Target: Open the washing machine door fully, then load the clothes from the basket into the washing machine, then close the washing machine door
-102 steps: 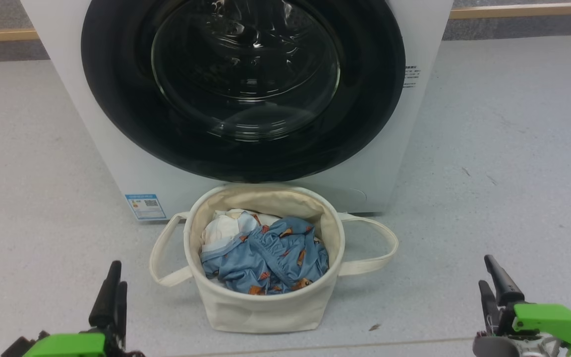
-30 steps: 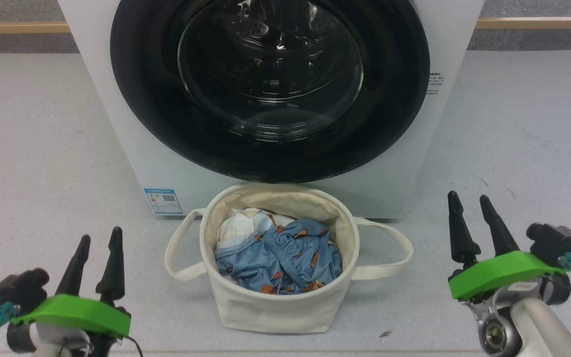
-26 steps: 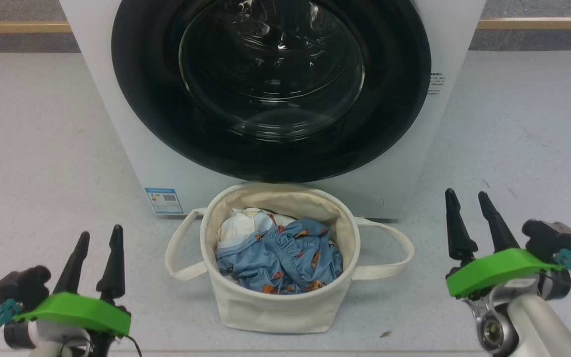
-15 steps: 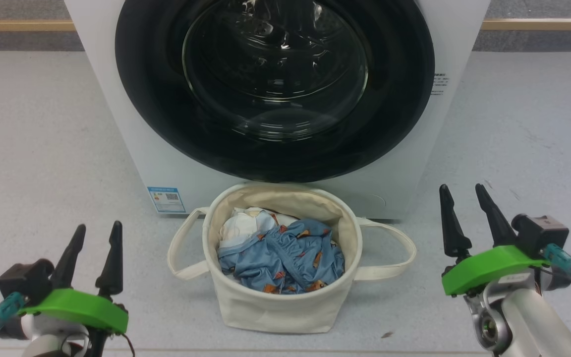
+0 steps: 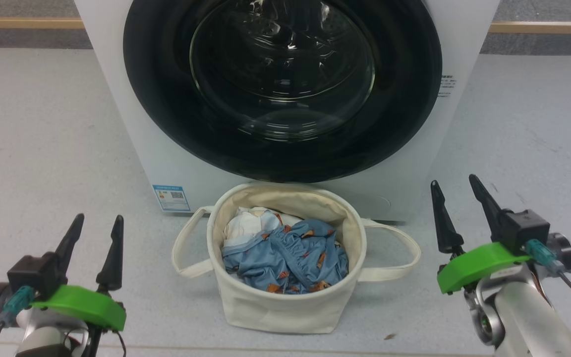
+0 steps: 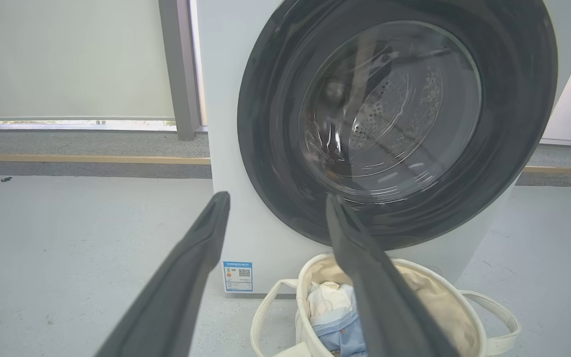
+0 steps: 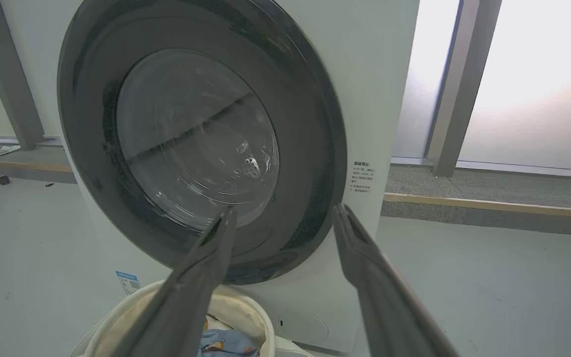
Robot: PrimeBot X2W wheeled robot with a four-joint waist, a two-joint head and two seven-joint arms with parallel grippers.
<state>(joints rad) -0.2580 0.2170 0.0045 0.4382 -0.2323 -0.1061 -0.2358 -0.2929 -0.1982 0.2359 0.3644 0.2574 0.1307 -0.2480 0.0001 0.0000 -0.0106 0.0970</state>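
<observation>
The white washing machine (image 5: 176, 178) stands on the floor (image 5: 42, 148), its black-rimmed glass door (image 5: 283, 79) shut. Just before it sits the cream basket (image 5: 275, 310) with blue, orange-printed clothes (image 5: 288, 260) inside. The left gripper (image 5: 99, 216) and right gripper (image 5: 453, 179) have fingers spread, empty.

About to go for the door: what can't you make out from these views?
1. The washing machine door: top cut off by the head view's upper edge; its handle side cannot be told.
2. The clothes: lower layers hidden by the wall of the basket, head view; count unclear.
3. The printed label: text too small, head and right wrist views.
4. Left wrist view: one finger of the left gripper covers part of the basket.
</observation>
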